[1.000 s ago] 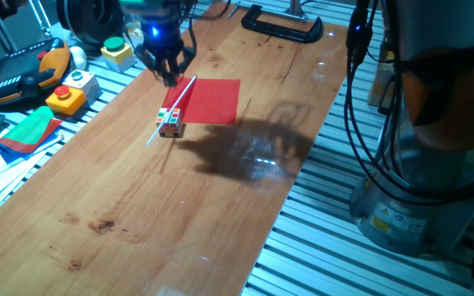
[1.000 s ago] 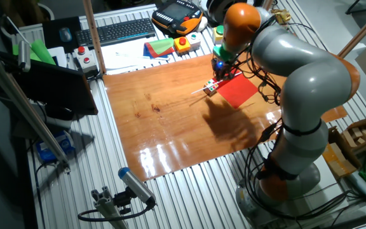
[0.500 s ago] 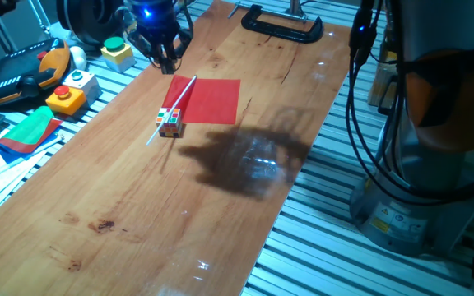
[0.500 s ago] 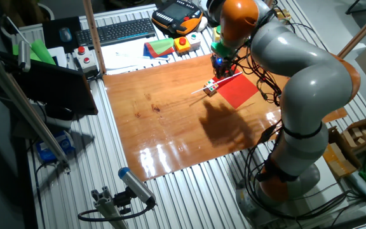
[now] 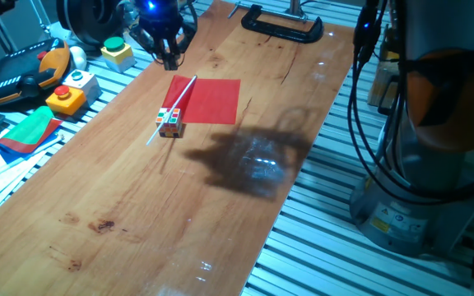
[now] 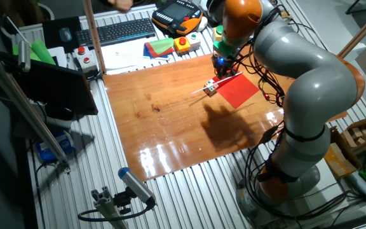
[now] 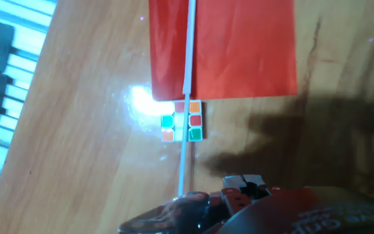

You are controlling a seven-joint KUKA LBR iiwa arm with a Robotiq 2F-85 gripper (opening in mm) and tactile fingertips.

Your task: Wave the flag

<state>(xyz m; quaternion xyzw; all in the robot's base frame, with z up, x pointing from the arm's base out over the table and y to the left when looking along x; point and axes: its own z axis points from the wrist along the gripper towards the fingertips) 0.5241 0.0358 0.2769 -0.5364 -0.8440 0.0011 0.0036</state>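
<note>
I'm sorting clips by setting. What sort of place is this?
Probably a robotics lab workbench: a wooden board on slotted aluminium framing, a teach pendant, push-button boxes and a keyboard beside it.

Hand (image 5: pixel 169 59) higher, farther from flag (image 5: pixel 211 100)

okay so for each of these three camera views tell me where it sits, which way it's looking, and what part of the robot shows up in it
One fixed view: low at a short end of the table, looking along it; claw at the far end, arm base at right.
The other fixed view: high, off a long side, looking down; the whole arm shows.
Hand view: on the hand, looking down; only dark hand parts at the bottom edge.
Shared: the flag lies flat, its stick over the cube.
</note>
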